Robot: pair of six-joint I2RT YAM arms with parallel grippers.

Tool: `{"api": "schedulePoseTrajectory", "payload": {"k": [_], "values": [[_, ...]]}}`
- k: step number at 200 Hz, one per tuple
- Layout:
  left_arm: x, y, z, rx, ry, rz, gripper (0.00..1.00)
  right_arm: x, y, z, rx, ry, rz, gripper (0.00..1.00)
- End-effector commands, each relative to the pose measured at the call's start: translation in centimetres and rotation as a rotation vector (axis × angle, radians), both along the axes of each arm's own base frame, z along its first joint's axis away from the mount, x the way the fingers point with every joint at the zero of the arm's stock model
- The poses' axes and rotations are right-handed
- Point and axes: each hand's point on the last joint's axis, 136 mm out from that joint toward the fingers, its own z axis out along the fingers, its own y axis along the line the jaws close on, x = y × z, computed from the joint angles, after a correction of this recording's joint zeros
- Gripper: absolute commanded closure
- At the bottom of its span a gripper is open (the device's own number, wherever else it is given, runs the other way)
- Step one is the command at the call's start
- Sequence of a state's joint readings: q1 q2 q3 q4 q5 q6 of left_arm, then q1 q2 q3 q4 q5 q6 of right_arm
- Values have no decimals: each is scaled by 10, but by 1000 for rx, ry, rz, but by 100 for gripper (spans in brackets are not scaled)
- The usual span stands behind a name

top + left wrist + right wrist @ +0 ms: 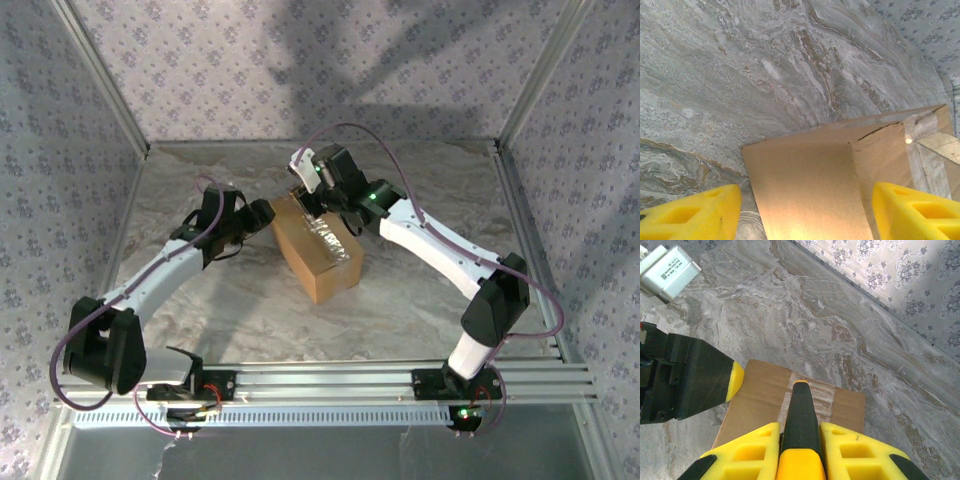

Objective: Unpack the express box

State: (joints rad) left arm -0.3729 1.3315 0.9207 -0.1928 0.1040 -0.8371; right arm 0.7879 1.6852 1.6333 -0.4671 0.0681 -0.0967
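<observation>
The box (318,255) stands in the middle of the table (430,300), flaps shut, with tape (816,395) along its top seam; the left gripper (805,215) is beside its left side, fingers (690,215) wide apart (whether touching, I cannot tell); the right gripper (800,437) is clamped on a black tool (801,407), its tip at the tape.

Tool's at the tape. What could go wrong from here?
1. The left gripper is beside the box with jaws open; the box may slide when the tool in the right gripper pushes.
2. The tape is shiny, so the tip could skid off the seam.
3. The left fingertip sits near the tool's path.
</observation>
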Motion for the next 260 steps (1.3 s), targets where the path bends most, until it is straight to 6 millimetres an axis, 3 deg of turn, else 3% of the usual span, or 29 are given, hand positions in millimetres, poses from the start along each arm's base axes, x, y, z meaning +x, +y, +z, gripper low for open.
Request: {"api": "schedulePoseTrajectory", "payload": {"k": [1, 45, 115, 260], "values": [[7, 2, 12, 40, -18, -16, 30, -7, -7, -31, -82, 78, -5, 100], [20, -8, 15, 40, -26, -43, 30, -8, -8, -39, -97, 93, -9, 100], [31, -16, 4, 53, -8, -70, 33, -11, -8, -53, -115, 113, -17, 100], [20, -21, -10, 57, 21, -74, 35, -18, -4, -72, -177, 128, -15, 100]]}}
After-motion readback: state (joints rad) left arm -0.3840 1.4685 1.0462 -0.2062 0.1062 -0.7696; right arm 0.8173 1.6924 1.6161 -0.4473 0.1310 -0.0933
